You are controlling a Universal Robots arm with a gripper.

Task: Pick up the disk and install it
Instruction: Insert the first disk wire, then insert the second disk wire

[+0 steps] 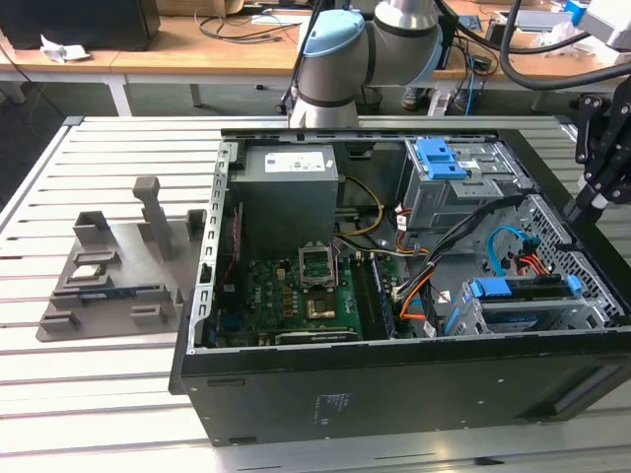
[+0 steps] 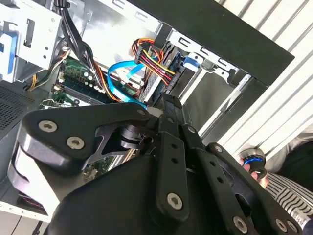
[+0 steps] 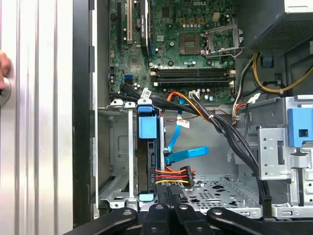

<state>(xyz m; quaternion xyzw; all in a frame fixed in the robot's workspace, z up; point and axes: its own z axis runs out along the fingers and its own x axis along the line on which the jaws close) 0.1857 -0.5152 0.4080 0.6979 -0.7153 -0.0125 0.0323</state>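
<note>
The disk (image 3: 148, 161) stands edge-on in the metal drive cage (image 3: 117, 147) at the case's front corner. Its bright blue carrier tab (image 3: 148, 126) is at the cage mouth, and a red, yellow and black cable plug (image 3: 172, 175) sits against it. In the exterior view the disk (image 1: 527, 317) lies in the bay at the view's lower right behind a blue handle (image 1: 490, 289). My gripper (image 3: 168, 192) hovers just outside that cage, fingers pressed together with nothing between them. Its black linkages (image 2: 168, 161) block much of the second wrist view. From outside, the gripper (image 1: 580, 202) hangs over the case's right wall.
The open black computer case (image 1: 325, 404) lies on a slatted metal table (image 1: 99, 394). Inside are the motherboard (image 1: 296, 296), a grey power-supply box (image 1: 289, 187), cable bundles and a blue data cable (image 3: 183, 154). A grey parts fixture (image 1: 118, 266) stands left. A person's hand (image 3: 4, 68) rests nearby.
</note>
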